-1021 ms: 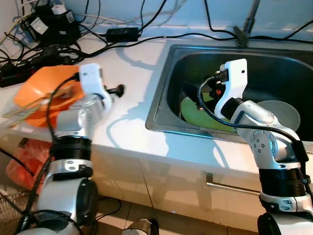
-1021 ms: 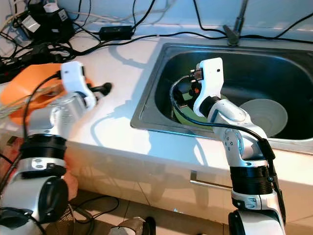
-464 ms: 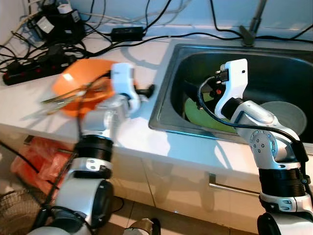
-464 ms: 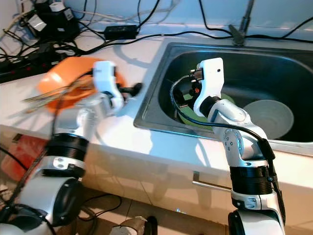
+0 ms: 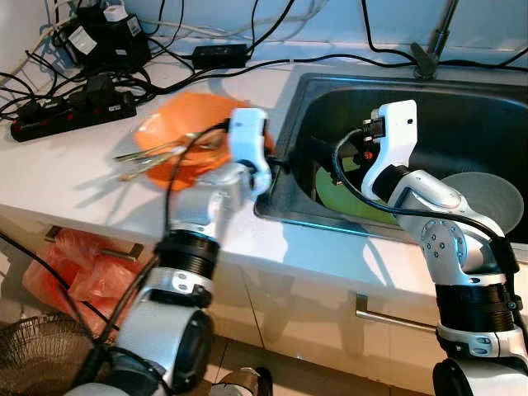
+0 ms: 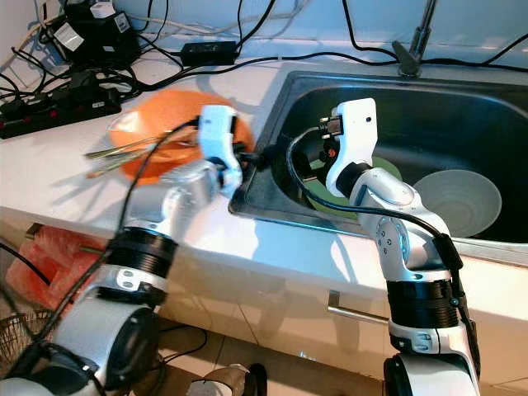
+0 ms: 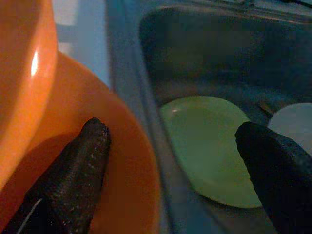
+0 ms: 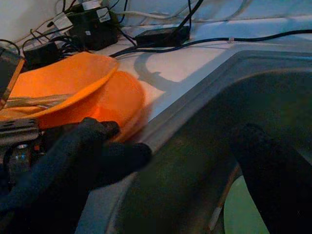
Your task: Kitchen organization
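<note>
You are looking at a bright orange bowl (image 5: 186, 136) sitting on a white counter (image 5: 74, 173). A light green plate (image 7: 207, 146) and a pale grey-white bowl (image 6: 458, 202) are lying in the dark silver sink (image 5: 487, 115). Black cables (image 5: 91, 78) are running behind. Orange-red bags (image 5: 87, 268) are showing below. The robot's fingers (image 7: 78, 175) are looking black.

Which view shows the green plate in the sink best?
The left wrist view: the green plate lies almost unobstructed on the sink floor. In both eye views the right arm hides most of it; the right wrist view catches only an edge.
</note>
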Controlling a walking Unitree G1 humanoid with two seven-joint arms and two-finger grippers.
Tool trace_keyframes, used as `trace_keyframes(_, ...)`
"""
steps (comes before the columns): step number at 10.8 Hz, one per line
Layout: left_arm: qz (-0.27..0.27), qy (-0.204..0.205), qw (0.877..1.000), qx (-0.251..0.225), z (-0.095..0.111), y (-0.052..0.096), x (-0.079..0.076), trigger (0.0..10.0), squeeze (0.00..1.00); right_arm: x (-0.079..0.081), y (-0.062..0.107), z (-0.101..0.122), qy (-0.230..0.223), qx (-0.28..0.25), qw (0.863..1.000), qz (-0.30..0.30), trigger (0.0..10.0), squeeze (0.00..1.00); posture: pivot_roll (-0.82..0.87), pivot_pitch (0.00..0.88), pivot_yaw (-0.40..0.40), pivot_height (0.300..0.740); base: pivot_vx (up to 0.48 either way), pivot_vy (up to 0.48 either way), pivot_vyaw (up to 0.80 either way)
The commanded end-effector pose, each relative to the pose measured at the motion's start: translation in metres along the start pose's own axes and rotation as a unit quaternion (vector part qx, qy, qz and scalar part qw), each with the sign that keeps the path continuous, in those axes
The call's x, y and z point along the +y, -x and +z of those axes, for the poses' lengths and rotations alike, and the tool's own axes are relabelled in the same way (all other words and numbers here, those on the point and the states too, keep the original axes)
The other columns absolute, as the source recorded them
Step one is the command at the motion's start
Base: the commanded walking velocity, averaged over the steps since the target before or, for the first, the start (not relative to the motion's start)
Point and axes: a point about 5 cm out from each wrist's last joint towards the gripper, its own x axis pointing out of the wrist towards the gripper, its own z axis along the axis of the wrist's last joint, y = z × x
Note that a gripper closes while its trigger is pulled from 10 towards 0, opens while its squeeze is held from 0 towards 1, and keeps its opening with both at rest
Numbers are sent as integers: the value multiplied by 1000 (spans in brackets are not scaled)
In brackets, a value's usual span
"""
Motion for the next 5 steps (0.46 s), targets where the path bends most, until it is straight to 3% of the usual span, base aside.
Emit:
trace_keyframes(1, -12, 8, 999, 50, -21, -4, -5, 10000, 0, 4, 1, 0, 0, -2, 1000, 4, 10000, 0, 120, 106, 148, 740, 0, 0, 0)
trace_keyframes(3, -8, -6, 999, 48, -20, -6, -8, 10000, 0, 4, 1, -1, -2, -2, 1000, 1, 10000, 0, 117, 106, 154, 740, 0, 0, 0)
trace_keyframes(4, 9, -26, 999, 37, -15, -4, -2, 10000, 0, 4, 1, -1, -3, -2, 1000, -1, 10000, 0, 117, 106, 154, 740, 0, 0, 0)
trace_keyframes(5, 32, -78, 996, 12, -5, 0, 4, 10000, 0, 3, 1, -1, -3, -2, 1000, -2, 10000, 0, 116, 106, 154, 740, 0, 0, 0)
